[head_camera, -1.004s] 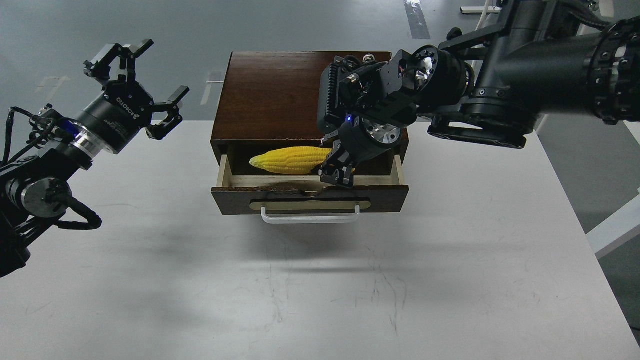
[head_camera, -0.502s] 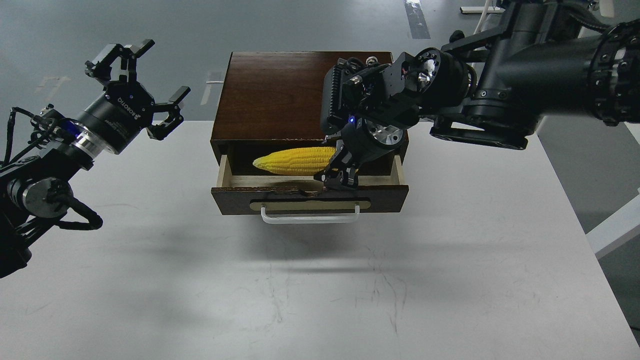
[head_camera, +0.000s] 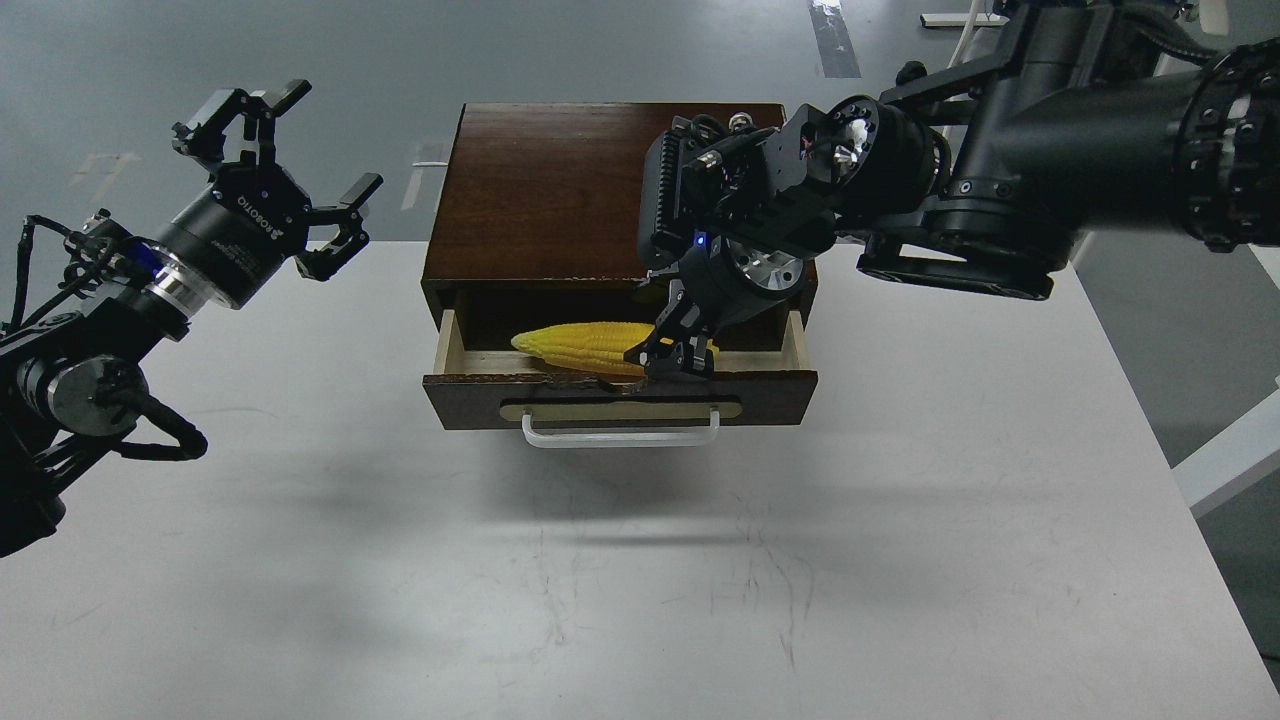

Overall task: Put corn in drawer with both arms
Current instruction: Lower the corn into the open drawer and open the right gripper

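Note:
The yellow corn [head_camera: 572, 346] lies in the open drawer [head_camera: 620, 396] of the dark brown wooden box [head_camera: 550, 185], its tip pointing left and its thick end hidden behind my right gripper. My right gripper [head_camera: 674, 358] hangs over the drawer's right half with its fingers spread around the corn's thick end; the corn looks loose in them, resting low in the drawer. My left gripper [head_camera: 300, 170] is open and empty in the air, left of the box and well apart from it.
The box stands at the far edge of a white table [head_camera: 640, 560]. The drawer's white bar handle [head_camera: 620, 432] sticks out toward me. My right arm [head_camera: 1000, 190] crosses above the box's right side. Grey floor lies beyond the table.
The corn has dropped lower into the drawer and now lies flat near its front, while my right gripper stayed almost in place. The left arm has hardly moved.

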